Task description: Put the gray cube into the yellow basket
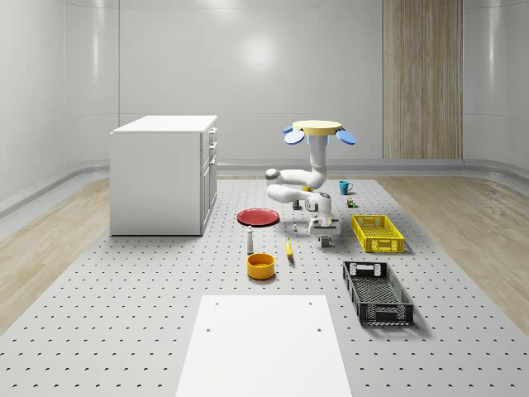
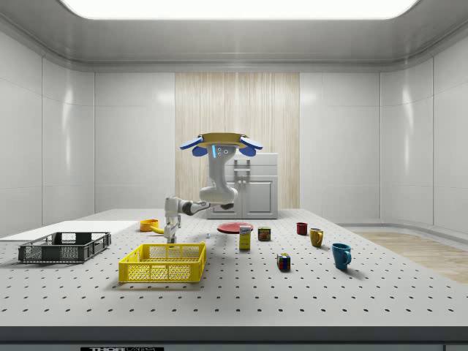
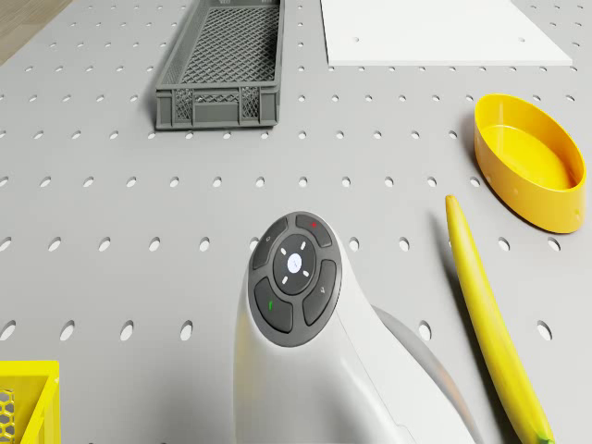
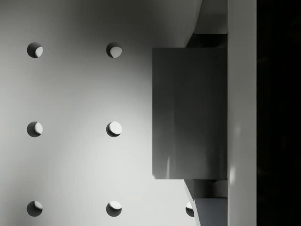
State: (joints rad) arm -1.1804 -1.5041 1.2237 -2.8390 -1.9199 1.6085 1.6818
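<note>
Broad gray table (image 1: pixel 124 314) with a grid of small holes. On it: tall white drawer cabinet (image 1: pixel 164 174) at the whole-scene view's left, flat white rectangular sheet (image 1: pixel 264 346) along the near edge, round red plate (image 1: pixel 258 217), short orange-yellow bowl (image 1: pixel 260 265), slim yellow banana (image 1: pixel 289 249) just beside the bowl, small upright white bottle (image 1: pixel 250 241), yellow plastic mesh basket (image 1: pixel 378 232), dark gray mesh crate (image 1: pixel 378 292) nearer the camera, blue mug (image 1: pixel 345 187) toward the far edge. Also, in the side view, red cup (image 2: pixel 302 228), yellow mug (image 2: pixel 316 237), multicoloured puzzle cube (image 2: pixel 284 262), two small boxes (image 2: pixel 264 233).

Gray cube (image 4: pixel 189 113); yellow basket (image 1: pixel 378 232); white perforated table (image 1: pixel 124 314); red plate (image 1: pixel 258 217).
</note>
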